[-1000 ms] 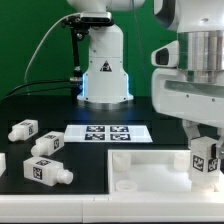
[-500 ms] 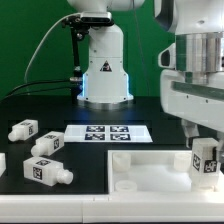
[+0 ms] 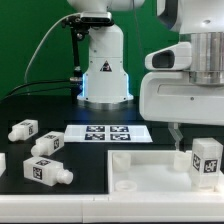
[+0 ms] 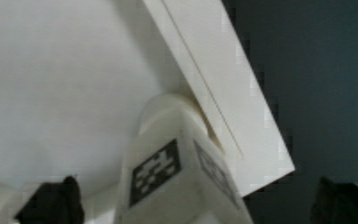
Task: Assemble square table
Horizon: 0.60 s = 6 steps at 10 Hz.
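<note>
The white square tabletop lies at the front on the exterior view's right. One tagged white leg stands upright in its right corner. My gripper hangs just above that leg, open. In the wrist view the leg sits against the tabletop's raised rim. My two dark fingertips stand wide apart on either side of the leg, not touching it. Three loose tagged legs lie on the black table at the exterior view's left.
The marker board lies flat behind the tabletop. The arm's white base stands at the back centre with a cable beside it. Another white part shows at the left edge.
My gripper has let go of the leg, turning at the wrist. The leg stays upright in the tabletop's right corner. The loose legs have not moved.
</note>
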{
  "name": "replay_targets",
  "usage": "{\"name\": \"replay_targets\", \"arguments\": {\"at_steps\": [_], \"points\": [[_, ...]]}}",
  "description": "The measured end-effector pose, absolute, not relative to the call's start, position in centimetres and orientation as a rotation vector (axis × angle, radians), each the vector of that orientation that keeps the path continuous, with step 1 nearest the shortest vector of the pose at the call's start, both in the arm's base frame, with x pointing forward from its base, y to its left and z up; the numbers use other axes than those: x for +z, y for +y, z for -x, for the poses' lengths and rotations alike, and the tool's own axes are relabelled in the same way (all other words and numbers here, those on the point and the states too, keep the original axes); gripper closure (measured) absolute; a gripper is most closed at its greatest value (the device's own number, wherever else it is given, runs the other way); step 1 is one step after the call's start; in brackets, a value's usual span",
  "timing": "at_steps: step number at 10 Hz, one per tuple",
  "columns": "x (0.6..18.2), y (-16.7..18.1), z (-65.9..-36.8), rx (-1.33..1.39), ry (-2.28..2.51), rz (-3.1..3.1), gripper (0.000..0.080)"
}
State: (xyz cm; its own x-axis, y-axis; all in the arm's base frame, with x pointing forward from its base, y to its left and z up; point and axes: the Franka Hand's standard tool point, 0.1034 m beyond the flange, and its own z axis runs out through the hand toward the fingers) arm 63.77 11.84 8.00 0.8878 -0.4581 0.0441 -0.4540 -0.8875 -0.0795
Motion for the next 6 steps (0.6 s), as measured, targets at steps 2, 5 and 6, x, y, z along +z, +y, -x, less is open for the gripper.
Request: {"name": "replay_targets", "arguments": {"at_steps": [2,5,6], "points": [[8.17,11.81,-64.05,-0.114,0.311,3.081,0.0151],[8.08,12.24,-64.13,-0.115,0.257,3.081,0.0278],[8.07,12.21,-64.12,-0.114,0.26,3.081,0.0412]]}}
